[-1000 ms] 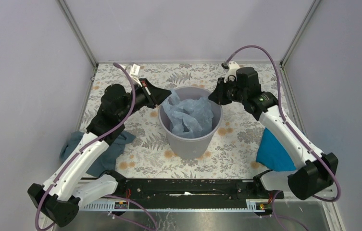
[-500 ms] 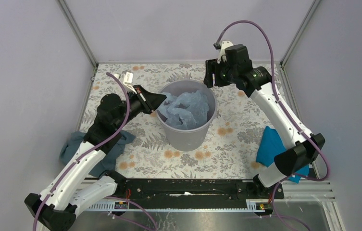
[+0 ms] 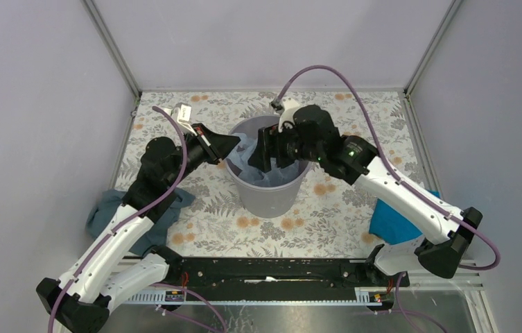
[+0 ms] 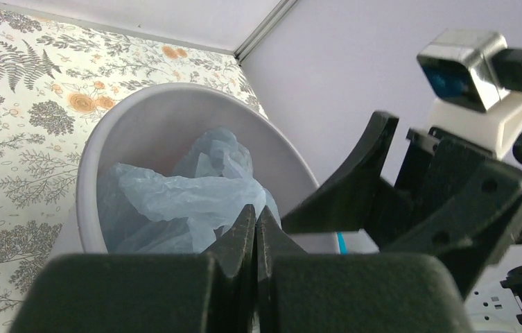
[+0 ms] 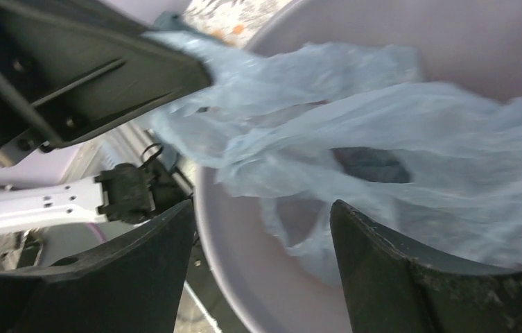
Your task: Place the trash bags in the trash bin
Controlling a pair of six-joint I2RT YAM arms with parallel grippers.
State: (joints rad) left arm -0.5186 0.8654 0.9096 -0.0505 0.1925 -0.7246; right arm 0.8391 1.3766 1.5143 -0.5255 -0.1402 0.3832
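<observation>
Right gripper point(image 3: 263, 151) swung over trash bin point(image 3: 272, 198) — jaws spread (left gripper point(image 4: 254, 220) pinching trash bag point(image 4: 175, 198)).

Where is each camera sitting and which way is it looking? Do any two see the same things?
Top external: high behind the arms, looking down at the table; both arms show, reaching the trash bin.
Left wrist: on the left arm, looking past its shut left gripper into the bin at the pale-blue trash bag.
Right wrist: on the right arm, looking through its open right gripper into the bin.
Shared: both wrist views see the bag, the bin and the other gripper.
</observation>
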